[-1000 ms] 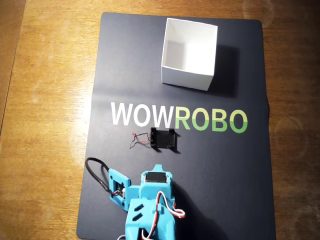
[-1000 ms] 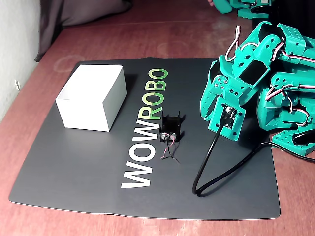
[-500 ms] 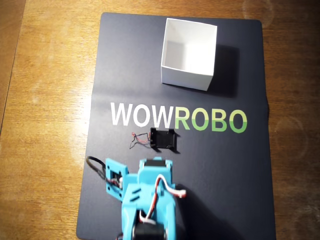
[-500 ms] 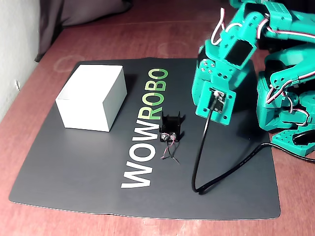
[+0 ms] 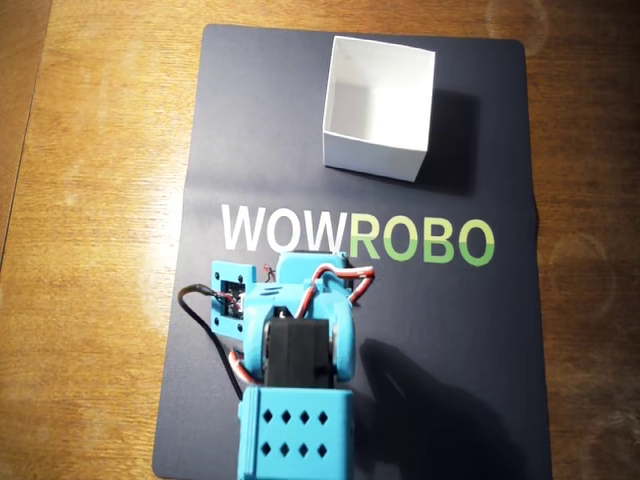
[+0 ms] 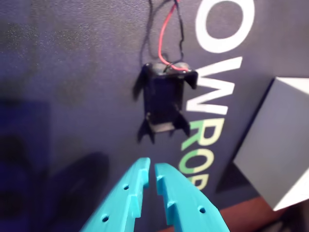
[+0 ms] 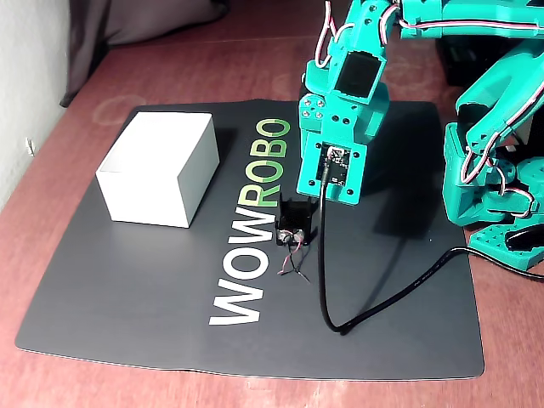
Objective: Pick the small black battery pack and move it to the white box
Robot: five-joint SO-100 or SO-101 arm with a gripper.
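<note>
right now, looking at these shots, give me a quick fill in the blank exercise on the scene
1. In the wrist view the gripper has its jaws nearly ____.
2. The battery pack trails a black wire and a ____ one.
3. The white box has no ____.
4. The mat under everything reads ____.

Missing words: shut; red; lid; WOWROBO

**One word on the mat: WOWROBO**

The only readable text is "WOWROBO", printed large on the dark mat (image 5: 460, 330). "WOW" is white and "ROBO" is green. In the overhead view it runs left to right across the middle of the frame. In the fixed view it runs up the centre of the mat (image 7: 127, 289), bottom to top. In the wrist view only part shows at the upper right, reading downward: "OWRO".
</note>
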